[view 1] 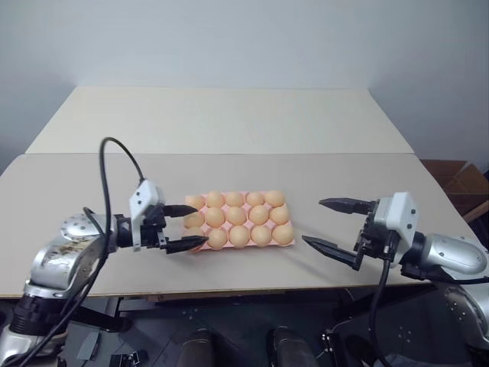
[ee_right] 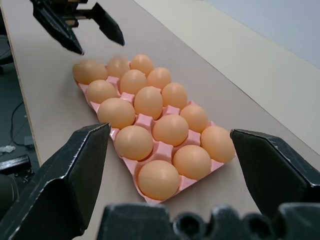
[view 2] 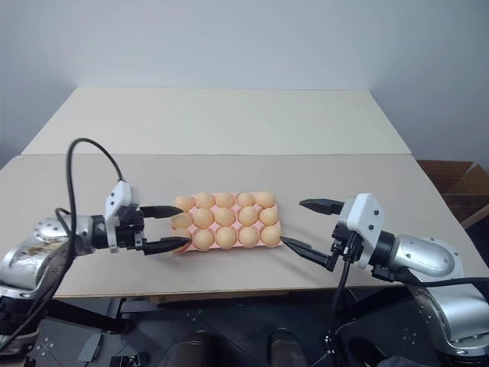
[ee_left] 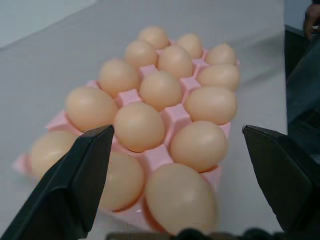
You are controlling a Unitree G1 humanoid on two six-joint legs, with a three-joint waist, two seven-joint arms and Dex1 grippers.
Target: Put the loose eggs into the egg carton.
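From the head cameras, the egg carton (view 1: 238, 222) lies flat on the pale table (view 1: 229, 122), near its front edge. It is pink, and each of its three rows of five cups holds one of the eggs (view 1: 236, 216), fifteen in all. No egg lies loose on the table beside the carton. The left gripper (view 1: 186, 227) hovers at the carton's left end with its two black fingers spread wide and nothing between them. One finger reaches over the end of the far row and the other lies along the near corner. Whether they touch the carton cannot be told. The right gripper (view 1: 330, 224) hangs off the carton's right end, apart from it, its jaws also wide and empty. A brown cardboard box (view 1: 457, 181) stands beyond the table's right edge, well away from the carton. No writing or brand mark can be read on the carton, the eggs or the grippers.

In the left wrist view, the carton runs away lengthwise between the parted fingers (ee_left: 75, 185), with the nearest egg (ee_left: 181, 198) low between them. Pink ridges show between the eggs. No lettering is visible.

In the right wrist view, the carton sits between that gripper's spread fingers (ee_right: 70, 175), all cups filled. The left gripper shows open at the carton's far end, just above the last eggs. No label can be read.
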